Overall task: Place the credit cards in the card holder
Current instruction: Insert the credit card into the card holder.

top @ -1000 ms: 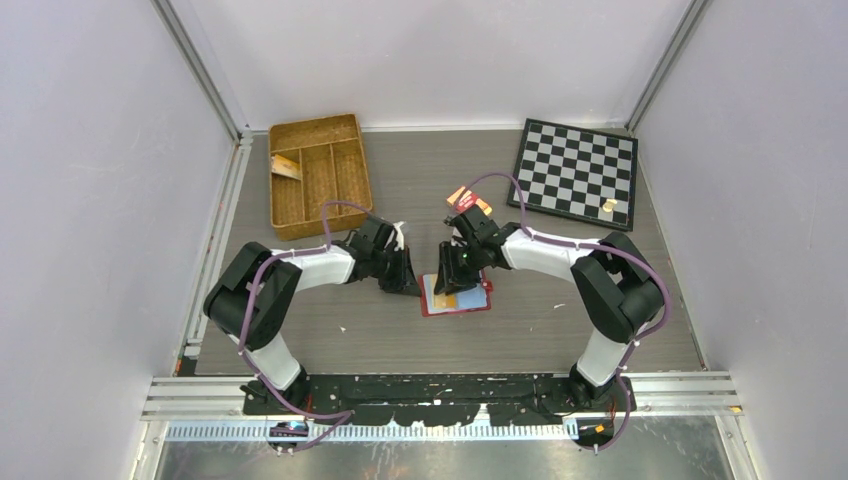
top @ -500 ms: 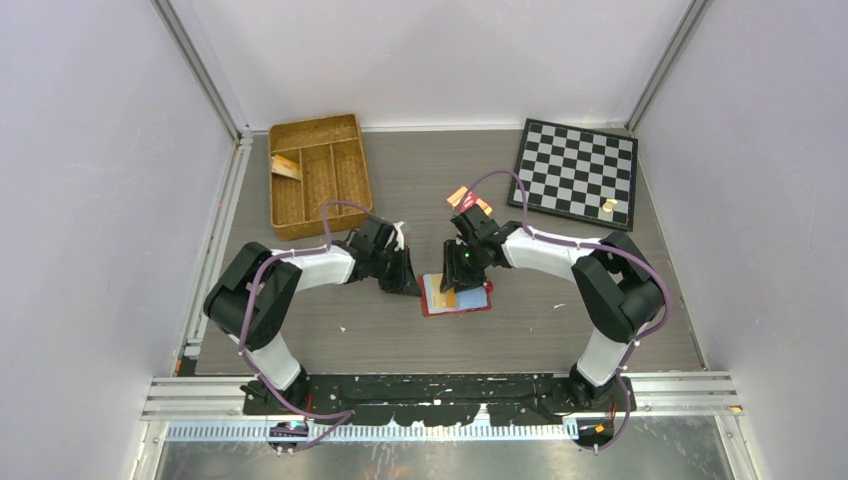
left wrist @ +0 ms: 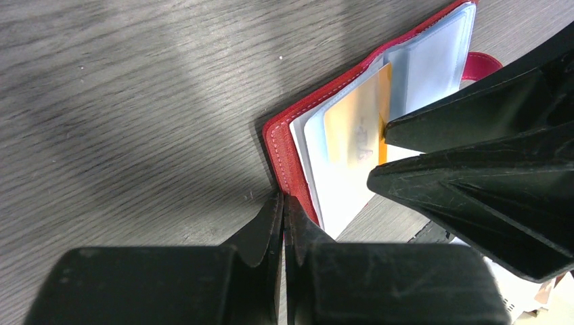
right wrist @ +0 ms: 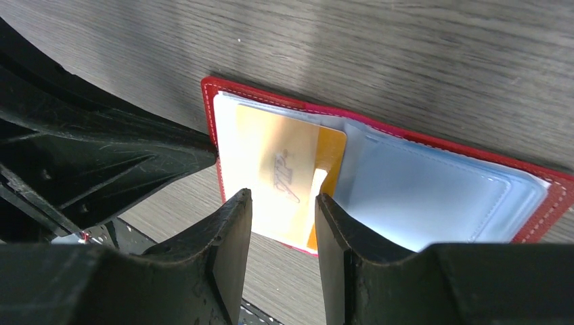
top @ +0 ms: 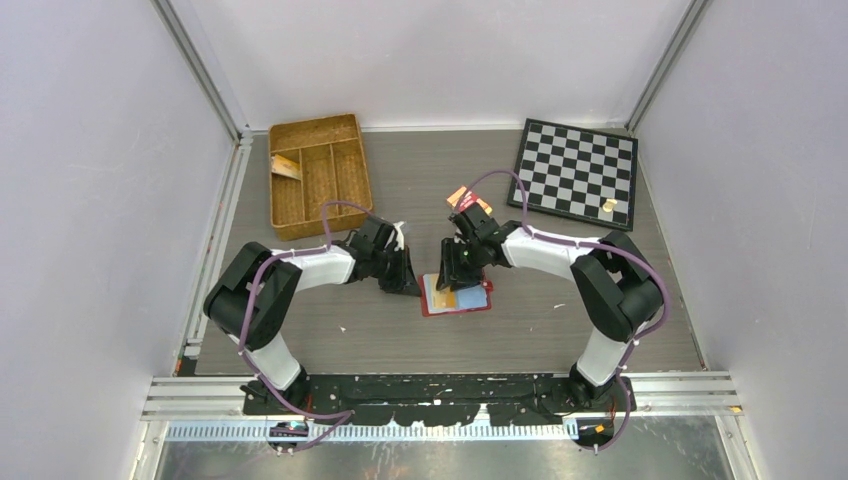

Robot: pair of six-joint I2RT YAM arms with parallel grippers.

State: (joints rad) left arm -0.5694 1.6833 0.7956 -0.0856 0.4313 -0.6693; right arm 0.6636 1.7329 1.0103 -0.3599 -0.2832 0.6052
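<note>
Showing the top view, the panel placed the card holder (top: 472,300) open and flat on the table (top: 380,335), at the middle and toward the near side, with one credit card (top: 444,298) lying on its left half. The left gripper (top: 408,283) met the holder's left edge, and the right gripper (top: 450,278) hung over the card from the far right. A wicker tray (top: 364,160) stood at the far left and a chessboard (top: 577,170) at the far right. An orange-and-red banded pack (top: 466,198) lay just beyond the right wrist.

Left wrist view: the left fingers were pressed together with nothing between them, and their tip touched the red cover at the holder's corner, apparently pinning it to the table. The card's left part looked paler, as if under the clear sleeve, while a brighter orange strip remained on its right side.

Right wrist view: the right fingers stood spread, one on each side of the card's near edge, and pinched nothing. The card lay mostly inside the left sleeve, with only its right strip out, and the bluish right sleeve was bare.

The step in hand was judged to be seating this card fully. To do it well, the left tip should have held the cover down while the right fingers pushed the exposed edge leftward, low and parallel to the sleeve mouth. A steep or skewed push risked buckling the plastic or sliding the whole holder.
</note>
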